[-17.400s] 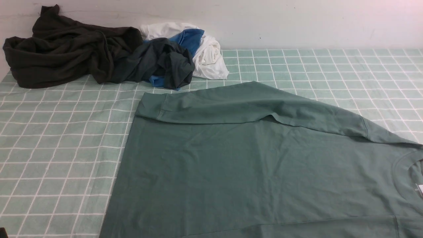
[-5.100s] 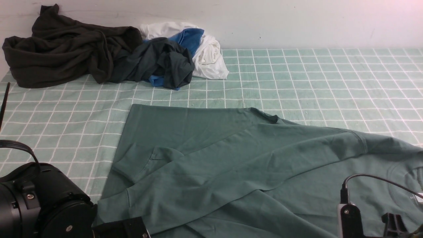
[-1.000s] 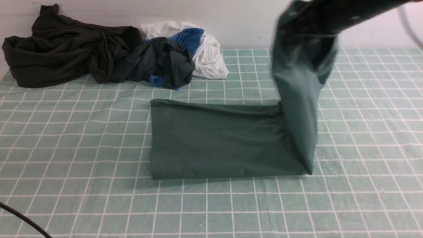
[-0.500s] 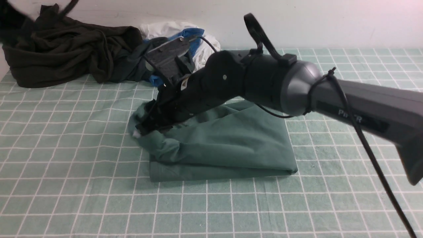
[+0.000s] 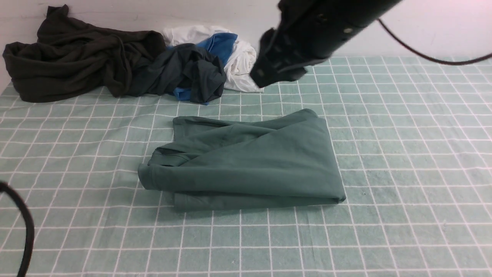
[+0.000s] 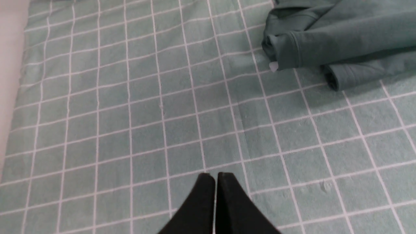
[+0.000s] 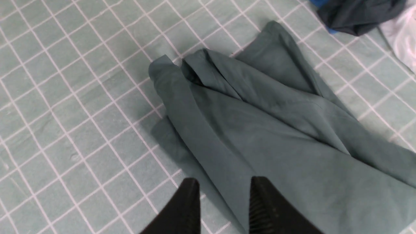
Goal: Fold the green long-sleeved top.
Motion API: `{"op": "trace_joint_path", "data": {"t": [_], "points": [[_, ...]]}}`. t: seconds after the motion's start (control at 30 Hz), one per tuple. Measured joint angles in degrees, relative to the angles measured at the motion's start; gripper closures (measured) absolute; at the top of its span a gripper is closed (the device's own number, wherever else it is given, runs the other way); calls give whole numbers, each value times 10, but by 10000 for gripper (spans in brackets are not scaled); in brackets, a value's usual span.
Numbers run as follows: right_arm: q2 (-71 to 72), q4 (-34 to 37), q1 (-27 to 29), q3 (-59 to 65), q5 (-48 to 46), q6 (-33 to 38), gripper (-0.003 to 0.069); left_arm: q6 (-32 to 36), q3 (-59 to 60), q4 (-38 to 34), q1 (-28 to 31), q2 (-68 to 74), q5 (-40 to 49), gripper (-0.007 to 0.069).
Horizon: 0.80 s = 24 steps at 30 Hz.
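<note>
Right hand [image 7: 224, 182] parted and empty, left hand [image 6: 215, 177] pinched shut — best to square, gently, the skewed upper layer of the green long-sleeved top [image 5: 250, 165].

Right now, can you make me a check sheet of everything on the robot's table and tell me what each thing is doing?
Surface: green checked cloth, spread flat.
Job's things: green long-sleeved top, folded into a rough bundle in the middle. A rolled edge sticks out on its left side, so it is not neat.
Clutter: dark brown-black garment, blackish-green garment, white cloth and blue cloth, heaped at the far left, apart from the top.
Grippers: left gripper shut, empty, over bare cloth. Right gripper open, empty, raised above the top.
Cables: black cable trailing from the right arm. A second cable loops at the near left edge.
Surroundings: pale wall behind; nothing else seen.
</note>
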<state>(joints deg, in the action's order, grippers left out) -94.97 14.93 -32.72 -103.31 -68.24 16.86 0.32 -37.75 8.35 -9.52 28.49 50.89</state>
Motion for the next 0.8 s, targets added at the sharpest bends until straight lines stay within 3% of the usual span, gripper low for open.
{"op": "trace_joint_path", "data": {"t": [0.1,0.2,0.5,0.8], "points": [[79,4,10,97,49,-1,622,-3,57,0,0,-63,-53,628],[155,9,13,194,113,-1,662,-3,94,0,0,-108,-83,628],[405,13,13,453,309,-1,671,-3,113,0,0,-159,-78,628],[507,13,14,532,336,-1,671,-3,113,0,0,-159,-74,628]]}}
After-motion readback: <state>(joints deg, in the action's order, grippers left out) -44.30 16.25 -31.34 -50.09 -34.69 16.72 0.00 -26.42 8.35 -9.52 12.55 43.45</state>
